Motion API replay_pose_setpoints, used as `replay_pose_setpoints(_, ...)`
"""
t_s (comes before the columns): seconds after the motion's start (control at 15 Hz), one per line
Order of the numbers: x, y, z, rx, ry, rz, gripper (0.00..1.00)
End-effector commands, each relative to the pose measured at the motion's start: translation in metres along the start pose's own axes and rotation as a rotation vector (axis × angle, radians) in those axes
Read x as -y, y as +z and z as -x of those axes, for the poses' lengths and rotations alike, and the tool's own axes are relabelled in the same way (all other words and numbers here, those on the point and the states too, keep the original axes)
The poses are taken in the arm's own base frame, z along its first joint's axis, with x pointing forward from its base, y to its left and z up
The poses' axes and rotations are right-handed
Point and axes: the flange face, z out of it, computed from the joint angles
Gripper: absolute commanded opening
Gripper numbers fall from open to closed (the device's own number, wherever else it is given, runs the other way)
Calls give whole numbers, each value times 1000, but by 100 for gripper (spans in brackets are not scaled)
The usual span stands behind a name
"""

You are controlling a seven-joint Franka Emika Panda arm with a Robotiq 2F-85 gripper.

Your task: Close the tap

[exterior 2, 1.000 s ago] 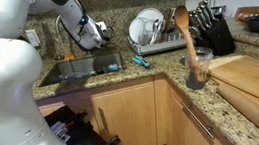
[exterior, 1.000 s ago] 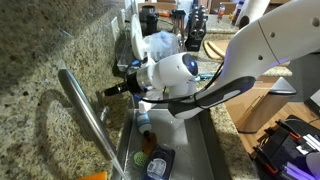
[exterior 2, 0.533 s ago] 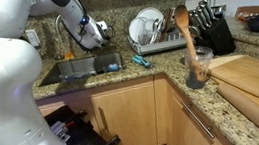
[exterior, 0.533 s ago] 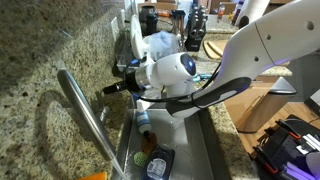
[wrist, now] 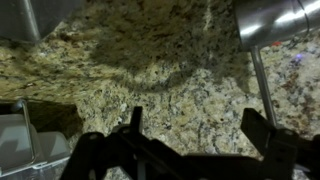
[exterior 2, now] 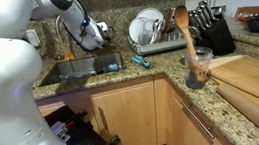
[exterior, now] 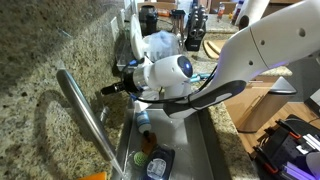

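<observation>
Though the arm has swung slightly in the past second, the gripper (exterior: 107, 90) has barely shifted: jaws wide, empty, hovering by the granite wall near the tap (exterior: 85, 112), seemingly not yet closed.

Arm (exterior: 255, 50) bent, its end slanting down — gripper (wrist: 195, 128) fingers (wrist: 257, 130) spread wide apart.

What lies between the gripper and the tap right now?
Nothing solid: in the wrist view, only granite shows behind the gap from gripper to tap.
</observation>
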Motion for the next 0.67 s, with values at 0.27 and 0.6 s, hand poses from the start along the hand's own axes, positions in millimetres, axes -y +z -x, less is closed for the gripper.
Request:
replay_pose_setpoints(0.27,31,-4,13,43,18,-82,100)
replay_pose_setpoints(0.6,40,-10,11,65,47,-151,100)
